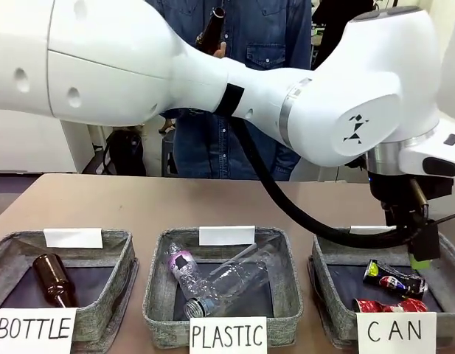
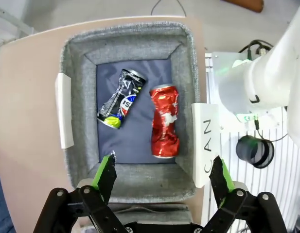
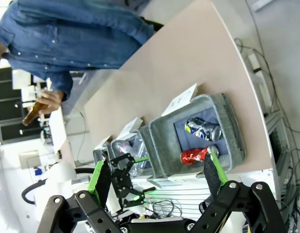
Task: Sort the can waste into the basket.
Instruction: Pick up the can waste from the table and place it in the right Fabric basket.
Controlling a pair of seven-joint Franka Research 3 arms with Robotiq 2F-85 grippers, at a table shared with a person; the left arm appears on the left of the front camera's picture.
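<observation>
Currently, item by item: the red can (image 2: 164, 121) and the dark blue can (image 2: 119, 98) both lie on their sides on the dark floor of the CAN basket (image 2: 186, 58), side by side and just apart, at the right end of the row on the tabletop (image 1: 212, 203). Your left gripper (image 2: 163, 175) hangs directly above that basket with its jaws spread wide and nothing between them; the step in hand reads as a finished drop, so lift straight up before swinging away, keeping the green fingers (image 2: 105, 175) off the basket's near wall and its white sign (image 2: 206, 144). Your right gripper (image 3: 154, 178) is held high, well off the tabletop, jaws likewise open and empty. The person (image 1: 234, 74) across the tabletop holds a brown bottle (image 1: 211, 29); that belongs to another basket, so leave it.
</observation>
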